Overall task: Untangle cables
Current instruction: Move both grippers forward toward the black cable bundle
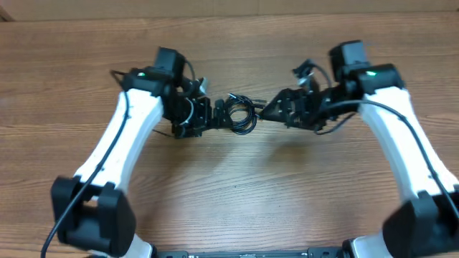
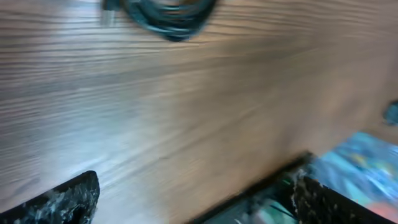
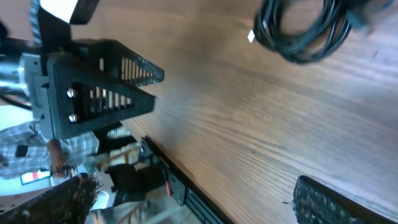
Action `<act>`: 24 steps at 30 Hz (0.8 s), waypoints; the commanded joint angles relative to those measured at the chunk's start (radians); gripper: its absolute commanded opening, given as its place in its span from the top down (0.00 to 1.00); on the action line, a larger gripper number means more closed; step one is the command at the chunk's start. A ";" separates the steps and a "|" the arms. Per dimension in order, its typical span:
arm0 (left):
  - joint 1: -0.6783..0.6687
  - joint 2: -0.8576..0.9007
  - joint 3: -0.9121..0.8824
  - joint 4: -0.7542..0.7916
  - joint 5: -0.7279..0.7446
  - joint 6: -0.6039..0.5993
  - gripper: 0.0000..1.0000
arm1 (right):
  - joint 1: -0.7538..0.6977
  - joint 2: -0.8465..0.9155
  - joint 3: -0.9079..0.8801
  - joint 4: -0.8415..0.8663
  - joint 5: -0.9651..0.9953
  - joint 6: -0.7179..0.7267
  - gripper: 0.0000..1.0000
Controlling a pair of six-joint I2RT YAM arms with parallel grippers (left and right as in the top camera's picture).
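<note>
the cables (image 1: 240, 113) lie as one small dark coiled bundle on the wooden table (image 1: 237, 193), towards its far side and about midway across, between the two grippers. how many cables make up the bundle, and where they cross, cannot be told from the overhead view, where the loops merge into one black knot. the left gripper (image 1: 208, 115) sits just beside the bundle's left edge and the right gripper (image 1: 271, 109) just beside its right edge; whether either tip touches a loop is not clear from above. in the left wrist view the cables (image 2: 168, 14) are blurred and cut off by the top edge, well ahead of the fingers (image 2: 62, 198), which show only at the bottom corners, spread wide with bare wood between them and nothing held. in the right wrist view the cables (image 3: 305, 31) are sharper, several loops lying flat with a small white bit at their left side, again cut off at the top; this gripper's fingers (image 3: 336, 200) also stand wide apart at the bottom corners and grasp nothing. the left gripper (image 3: 93, 87) shows there too, across the table. past the table edge the left wrist view is too blurred to read.
</note>
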State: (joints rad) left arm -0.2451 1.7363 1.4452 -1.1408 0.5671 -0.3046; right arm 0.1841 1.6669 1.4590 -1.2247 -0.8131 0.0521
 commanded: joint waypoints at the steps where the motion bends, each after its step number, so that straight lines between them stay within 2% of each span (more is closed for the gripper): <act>1: -0.007 0.056 0.015 -0.003 -0.182 -0.054 0.00 | 0.051 0.077 0.019 0.027 0.198 0.181 0.00; 4: 0.007 0.072 0.015 -0.009 -0.317 -0.123 0.00 | 0.078 0.121 0.019 0.068 0.296 0.292 0.00; 6: 0.024 0.074 0.016 -0.019 -0.433 -0.200 0.00 | 0.085 0.140 0.019 0.108 0.296 0.359 0.00; 8: 0.047 0.074 0.016 -0.027 -0.484 -0.234 0.01 | 0.094 0.148 0.018 0.161 0.296 0.461 0.00; 10: 0.081 0.074 0.016 -0.036 -0.489 -0.234 0.01 | 0.114 0.148 0.017 0.233 0.299 0.483 0.01; 11: 0.090 0.074 0.016 -0.042 -0.489 -0.234 0.00 | 0.122 0.148 0.016 0.259 0.301 0.484 0.06; 13: 0.105 0.074 0.015 -0.053 -0.490 -0.234 0.00 | 0.144 0.149 0.010 0.309 0.317 0.525 0.09; 17: 0.116 0.074 0.015 -0.083 -0.529 -0.234 0.00 | 0.192 0.150 -0.007 0.333 0.457 0.761 0.16; 19: 0.116 0.074 0.015 -0.093 -0.554 -0.235 0.01 | 0.235 0.151 -0.030 0.340 0.594 0.932 0.16; 24: 0.116 0.074 0.015 -0.095 -0.549 -0.234 0.01 | 0.276 0.161 -0.048 0.414 0.663 1.021 0.17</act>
State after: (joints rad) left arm -0.1291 1.8030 1.4452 -1.2324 0.0471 -0.5228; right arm 0.4404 1.8210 1.4220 -0.8520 -0.2600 0.9287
